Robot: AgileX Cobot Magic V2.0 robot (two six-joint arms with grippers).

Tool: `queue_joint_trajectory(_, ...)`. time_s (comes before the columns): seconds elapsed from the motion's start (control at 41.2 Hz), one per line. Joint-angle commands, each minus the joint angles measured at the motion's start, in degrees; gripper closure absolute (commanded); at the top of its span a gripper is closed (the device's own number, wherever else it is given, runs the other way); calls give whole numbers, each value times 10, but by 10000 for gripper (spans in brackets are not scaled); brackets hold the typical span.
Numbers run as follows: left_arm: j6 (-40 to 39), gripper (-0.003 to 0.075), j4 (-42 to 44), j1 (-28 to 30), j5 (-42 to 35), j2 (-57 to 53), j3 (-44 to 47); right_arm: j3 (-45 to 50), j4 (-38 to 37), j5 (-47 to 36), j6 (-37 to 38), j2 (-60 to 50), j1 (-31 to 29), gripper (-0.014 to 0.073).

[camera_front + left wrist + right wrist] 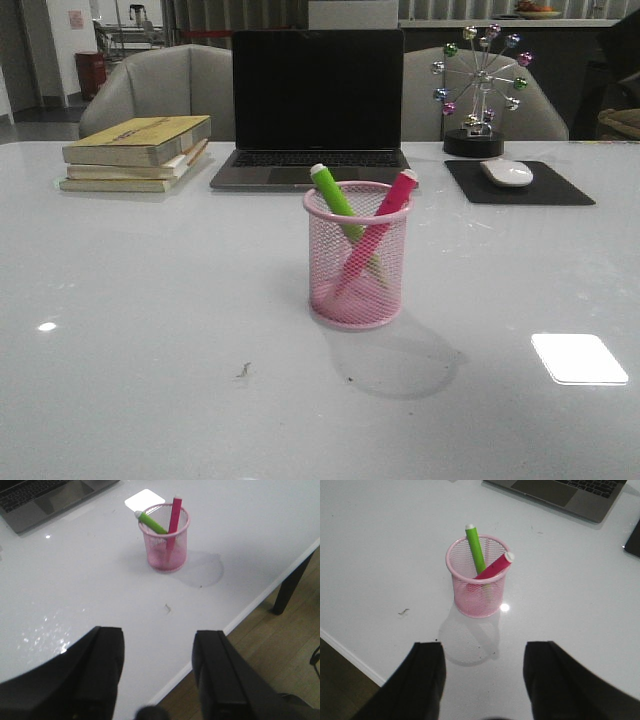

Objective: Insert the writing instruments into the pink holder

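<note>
**A:** Status?

**B:** Both markers sit in the pink holder point(357, 258), mid-table, just near of the laptop point(316, 105). Green marker point(335, 194) leans toward the far left of the rim, magenta marker point(388, 213) leans right; they cross inside the mesh. I'd call the insertion done.

**A:** Grippers?

**B:** Left gripper point(157, 672) has its jaws part open, nothing between them. Right gripper point(482, 677) is the same, part open and empty. Both hang well back from the holder, over the near side of the table point(150, 330). Neither shows in the front view.

**A:** Risks from here?

**B:** Mainly tipping. The holder is light wire mesh and both markers stick out above the rim, so I judge that any arm sweep crossing mid-table could clip a cap and knock the cup over. The lean loads the rim off-centre, though it looks stable now. I'd retract up and back, not across.

**A:** Anything the views disagree on?

**B:** They complement each other. Front view shows the books point(137, 152) far left and the mouse point(507, 172) on its pad far right. Left wrist view shows the table's edge and the floor beyond. Right wrist view looks down into the cup, so I can see both markers are inside the rim, not resting on it.
</note>
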Motion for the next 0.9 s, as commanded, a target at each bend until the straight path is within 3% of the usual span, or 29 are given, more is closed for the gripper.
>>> queue_joint_trajectory(0.0, -20, 328, 7, -3, -22, -35, 13, -17, -6, -42, -6, -5, -3, 128)
queue_joint_trajectory(0.17, -169, 328, 90, 0, -8, -50, 36, -17, -6, -42, -6, -5, -3, 128)
queue_joint_trajectory(0.291, -181, 348, 96, 0, -10, -50, 43, -17, -6, -38, -6, -5, -3, 151)
queue_joint_trajectory(0.364, -184, 414, 96, 0, -10, -50, 44, -17, -6, -34, -6, -5, -3, 257)
queue_joint_trajectory(0.461, -184, 542, 94, 0, -12, -50, 44, -17, -6, -28, -6, -5, -3, 473)
queue_joint_trajectory(0.534, -184, 612, 93, 0, -12, -50, 44, -17, -6, -27, -6, -5, -3, 549)
queue_joint_trajectory(0.874, -184, 629, 93, 0, -12, -50, 44, -17, -6, -27, -6, -5, -3, 539)
